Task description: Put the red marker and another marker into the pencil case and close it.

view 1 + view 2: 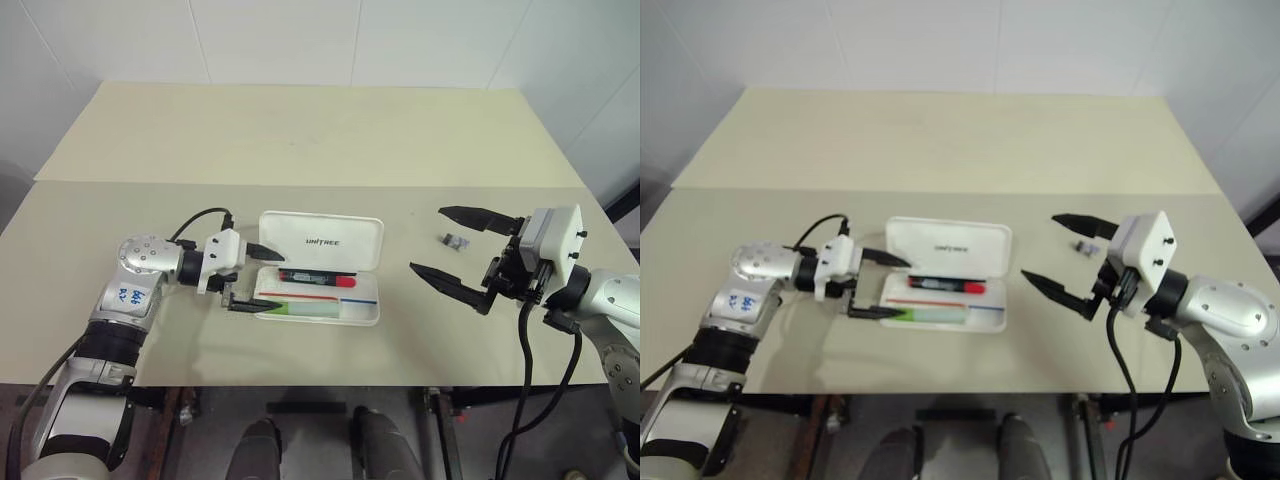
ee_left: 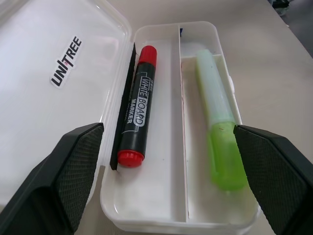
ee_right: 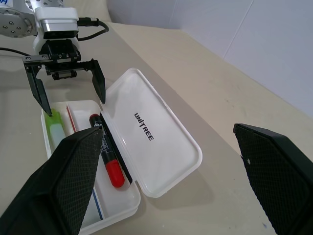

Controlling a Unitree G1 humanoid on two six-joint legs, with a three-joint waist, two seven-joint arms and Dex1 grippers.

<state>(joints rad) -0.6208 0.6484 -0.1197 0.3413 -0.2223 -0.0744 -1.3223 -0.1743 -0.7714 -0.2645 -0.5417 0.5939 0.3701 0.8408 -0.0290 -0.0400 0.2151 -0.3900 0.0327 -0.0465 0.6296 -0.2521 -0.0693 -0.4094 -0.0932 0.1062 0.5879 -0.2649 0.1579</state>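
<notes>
With both markers lodged in the open pencil case [image 1: 330, 300], lid at 12 o'clock, and both hands spread wide and empty, closure could be fouled if the left hand [image 1: 262, 277], straddling the 9 o'clock end, snags the rim.

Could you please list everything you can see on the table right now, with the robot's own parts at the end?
Pencil case: one, white, open near the table's middle, lid lying flat away from the robot, "UNITREE" lettering on the lid.
Red marker: one, black barrel with red cap and red tail, in the case compartment next to the hinge.
Green marker: one, light green, in the case compartment away from the hinge.
Small dark object: one, grey-black, on the table right of the case; too small to identify.
Table: one, pale beige.
Left gripper: one, black fingers, open, at the case's left end.
Right gripper: one, black fingers, open, right of the case, holding nothing.
</notes>
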